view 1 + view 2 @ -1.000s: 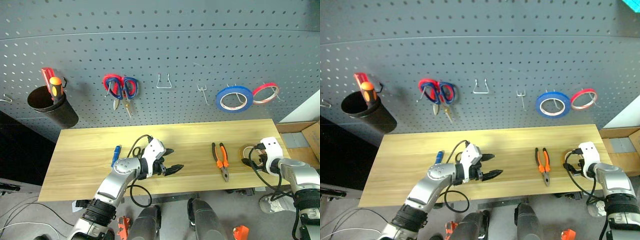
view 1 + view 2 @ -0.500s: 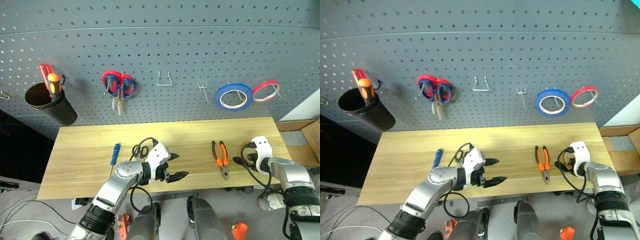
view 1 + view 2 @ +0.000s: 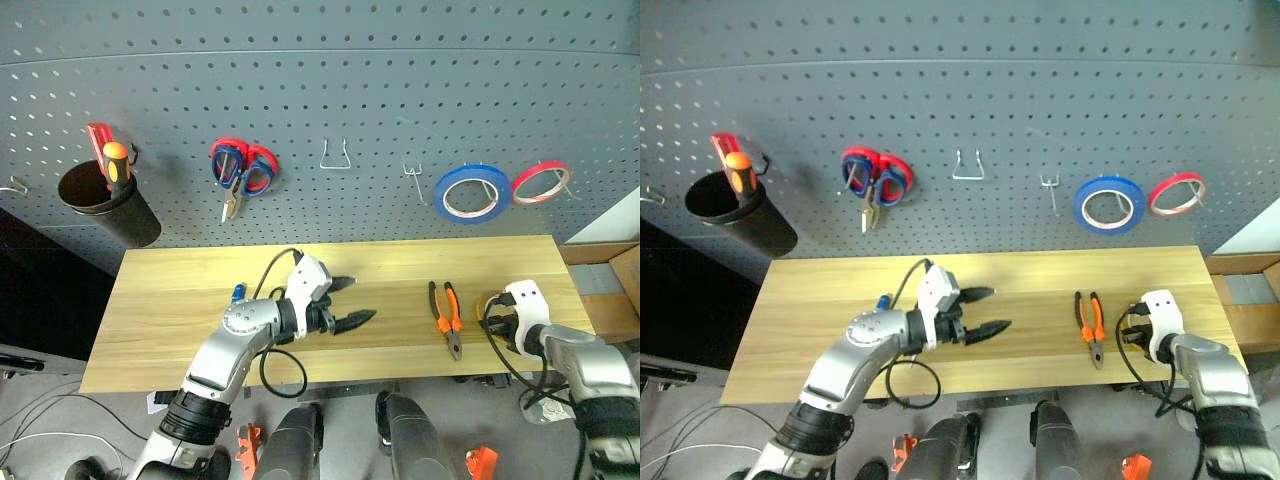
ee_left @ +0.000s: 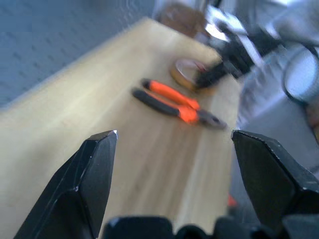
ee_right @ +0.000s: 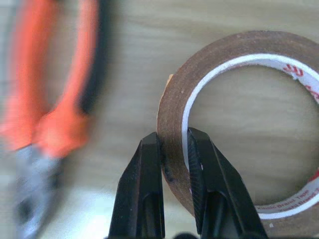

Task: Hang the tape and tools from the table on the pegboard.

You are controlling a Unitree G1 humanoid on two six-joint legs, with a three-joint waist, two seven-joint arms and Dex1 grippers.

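My right gripper (image 5: 174,149) is clamped across the wall of the tape (image 5: 239,124), one finger inside the ring, tape lying flat at the bench's (image 3: 180,310) right end beside the pliers (image 3: 445,315). Advice: lift straight, keep the ring hanging free for its hook. My left gripper (image 3: 348,303) hovers spread, empty, mid-bench. On the pegboard (image 3: 350,90), a black cup (image 3: 105,205) holds a screwdriver and a utility knife.

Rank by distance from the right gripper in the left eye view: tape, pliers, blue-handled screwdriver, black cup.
1. tape: pinched in the right gripper, its jaws shut on the ring's wall.
2. pliers: beside it on the table, toward the middle.
3. blue-handled screwdriver: past the left gripper.
4. black cup: far left of the pegboard.
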